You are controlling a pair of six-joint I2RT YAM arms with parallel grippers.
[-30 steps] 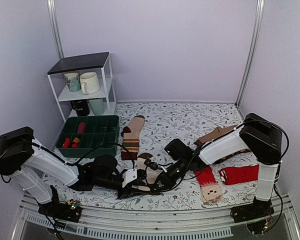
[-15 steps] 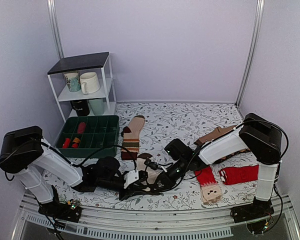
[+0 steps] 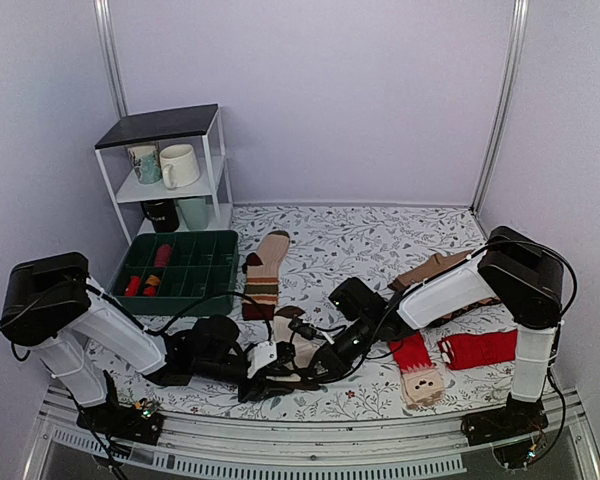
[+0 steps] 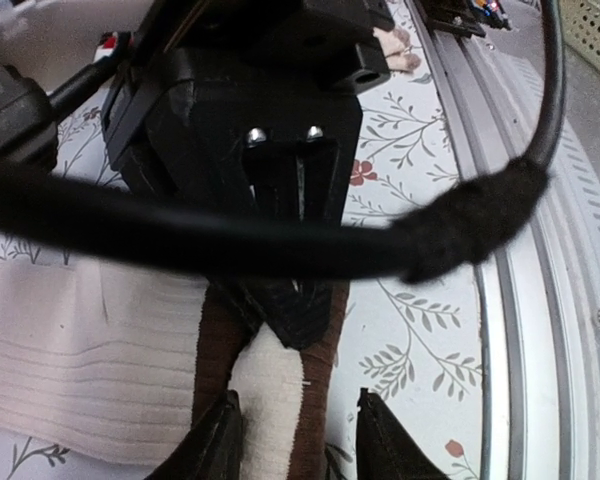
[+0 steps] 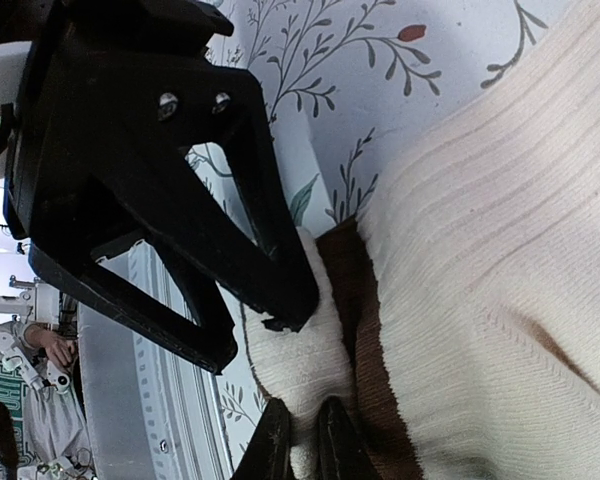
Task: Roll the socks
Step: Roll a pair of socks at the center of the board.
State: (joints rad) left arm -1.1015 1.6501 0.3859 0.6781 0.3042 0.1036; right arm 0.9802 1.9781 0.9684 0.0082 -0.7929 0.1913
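The cream-white sock [image 3: 300, 347] with a dark brown cuff lies on the floral cloth near the front, between both grippers. In the right wrist view my right gripper [image 5: 305, 442] is shut on a fold of the cream cuff lining [image 5: 300, 370], with the brown cuff [image 5: 365, 350] beside it. My left gripper [image 4: 300, 445] is open, its jaws either side of the brown cuff edge [image 4: 315, 400]. It shows in the right wrist view [image 5: 245, 320] with one fingertip touching the cream fold. In the top view the left gripper [image 3: 267, 372] and right gripper [image 3: 308, 368] nearly meet.
A tan striped sock [image 3: 265, 268] lies behind. A green compartment tray [image 3: 180, 265] and a white shelf with mugs [image 3: 170, 165] stand at the back left. Red socks [image 3: 480, 348] and a beige sock [image 3: 421, 385] lie at the right. The metal rail [image 4: 540, 330] runs along the front edge.
My left arm has shifted a little, lowering its gripper at the cuff. The right arm and the sock have hardly moved.
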